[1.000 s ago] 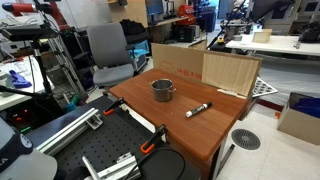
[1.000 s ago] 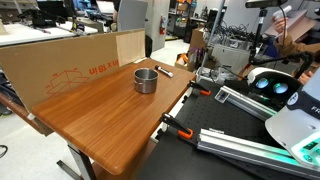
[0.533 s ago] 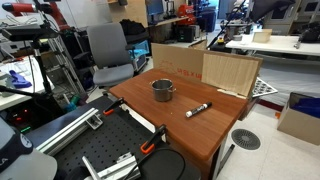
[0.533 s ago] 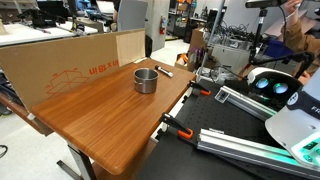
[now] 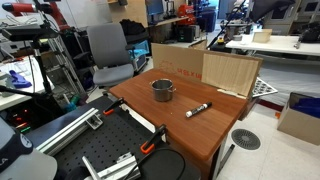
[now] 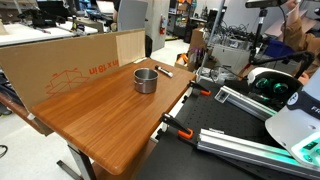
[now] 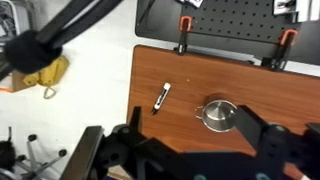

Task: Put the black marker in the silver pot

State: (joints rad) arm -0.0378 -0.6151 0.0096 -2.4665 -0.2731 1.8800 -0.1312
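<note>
Wooden tabletop (image 5: 228, 128) in a cluttered lab, backed along one edge by cardboard panels (image 5: 205, 68). The silver pot (image 5: 163, 90) stands upright near the panels. The black marker (image 5: 198, 109) lies flat on the wood near the pot, apart from it and outside it. Wrist view: jaws spread wide, holding nothing, well above pot and marker.

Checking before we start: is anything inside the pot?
Nothing shows inside the pot: the wrist view looks down on bare metal. In both exterior views the near wall hides its bottom. The marker lies outside, on the table.
</note>
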